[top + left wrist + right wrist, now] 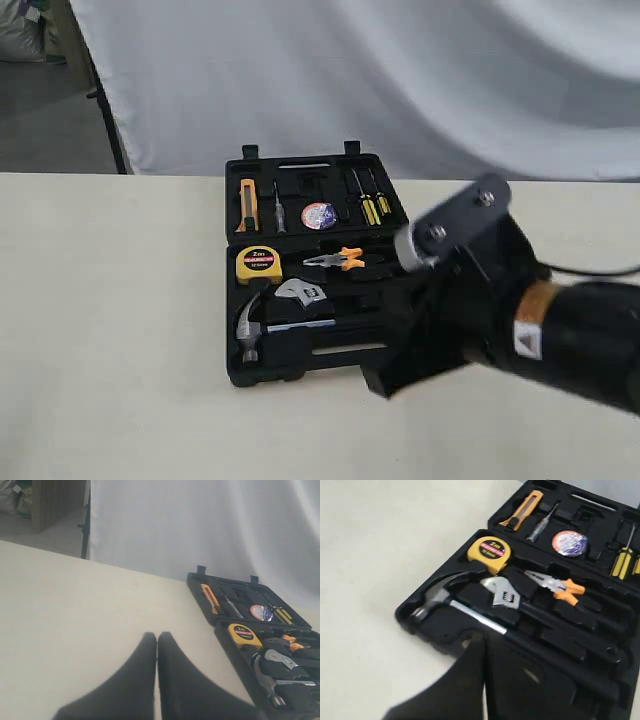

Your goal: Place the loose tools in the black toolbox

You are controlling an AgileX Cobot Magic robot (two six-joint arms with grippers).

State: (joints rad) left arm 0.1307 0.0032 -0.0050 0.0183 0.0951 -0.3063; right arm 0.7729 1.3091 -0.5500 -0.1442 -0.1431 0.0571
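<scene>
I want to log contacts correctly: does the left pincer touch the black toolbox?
Apart. In the left wrist view, bare table lies between the shut left pincer and the black toolbox.

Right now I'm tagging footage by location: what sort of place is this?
Probably a lab or staged test setup: a cream table, a white cloth backdrop hung behind it, and one open black toolbox.

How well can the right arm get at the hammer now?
Probably well: the shut right gripper is up over the toolbox that holds the hammer. Nothing covers it, but the jaws must open first.
</scene>
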